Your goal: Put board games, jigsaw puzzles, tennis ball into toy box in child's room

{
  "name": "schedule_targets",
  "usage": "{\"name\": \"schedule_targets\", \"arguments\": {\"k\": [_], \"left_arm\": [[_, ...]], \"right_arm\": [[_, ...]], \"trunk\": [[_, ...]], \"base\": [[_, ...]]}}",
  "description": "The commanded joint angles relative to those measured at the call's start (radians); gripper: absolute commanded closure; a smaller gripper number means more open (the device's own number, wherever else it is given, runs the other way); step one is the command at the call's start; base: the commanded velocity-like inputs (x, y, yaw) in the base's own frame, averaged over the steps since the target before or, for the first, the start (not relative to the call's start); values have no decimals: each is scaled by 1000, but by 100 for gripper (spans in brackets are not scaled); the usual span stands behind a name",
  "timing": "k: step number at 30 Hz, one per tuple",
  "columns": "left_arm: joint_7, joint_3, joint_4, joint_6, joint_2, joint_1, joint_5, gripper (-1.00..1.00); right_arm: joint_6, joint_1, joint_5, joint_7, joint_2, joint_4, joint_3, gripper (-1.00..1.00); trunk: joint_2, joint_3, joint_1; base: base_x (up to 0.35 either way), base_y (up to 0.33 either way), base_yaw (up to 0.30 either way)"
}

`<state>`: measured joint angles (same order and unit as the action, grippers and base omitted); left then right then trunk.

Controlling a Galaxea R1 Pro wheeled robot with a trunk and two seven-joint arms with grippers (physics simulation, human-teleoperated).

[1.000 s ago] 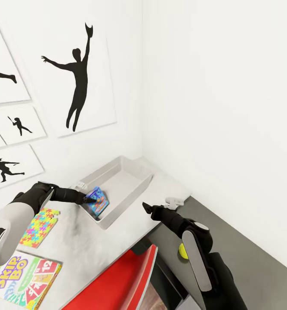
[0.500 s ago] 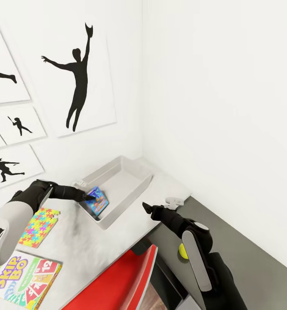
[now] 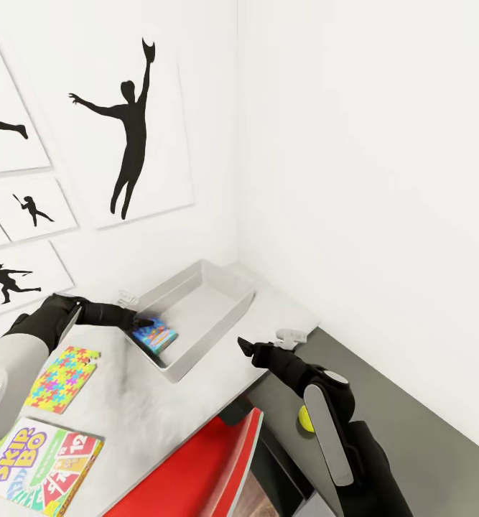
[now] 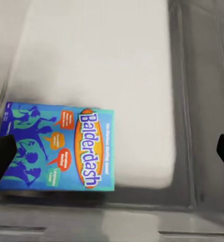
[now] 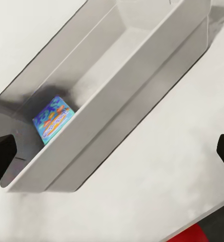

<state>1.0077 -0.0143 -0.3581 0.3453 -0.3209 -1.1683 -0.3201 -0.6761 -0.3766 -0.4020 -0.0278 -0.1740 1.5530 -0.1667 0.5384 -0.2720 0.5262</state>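
Now the blue game box lies flat inside the grey toy box, at the end nearest the left hand. That hand hangs just over it with its fingers wide apart. The right hand is near the toy box with fingers spread too, holding nothing. On the bench lie a puzzle square and the Skip-Bo box. A little ball sits lower down by the right arm.

Black sports silhouette pictures on white wall; red object below desk edge.
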Motion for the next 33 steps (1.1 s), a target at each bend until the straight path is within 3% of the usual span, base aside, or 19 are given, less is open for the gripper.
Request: {"name": "schedule_targets", "arguments": {"k": [1, 25, 33], "left_arm": [[4, -1, -4, 11, -4, -1, 0, -100], [18, 4, -7, 13, -25, -1, 11, -100], [43, 56, -11, 12, -31, -1, 12, -100]], "right_arm": [[-5, -1, 2, -3, -1, 1, 1, -100], [-6, -1, 2, -3, -1, 2, 3, -100], [-6, -1, 2, -3, -1, 2, 2, -100]], "trunk": [[2, -2, 0], [2, 1, 0], [2, 14, 0]], "base": [[0, 0, 0], [0, 0, 0], [-25, 0, 0]]}}
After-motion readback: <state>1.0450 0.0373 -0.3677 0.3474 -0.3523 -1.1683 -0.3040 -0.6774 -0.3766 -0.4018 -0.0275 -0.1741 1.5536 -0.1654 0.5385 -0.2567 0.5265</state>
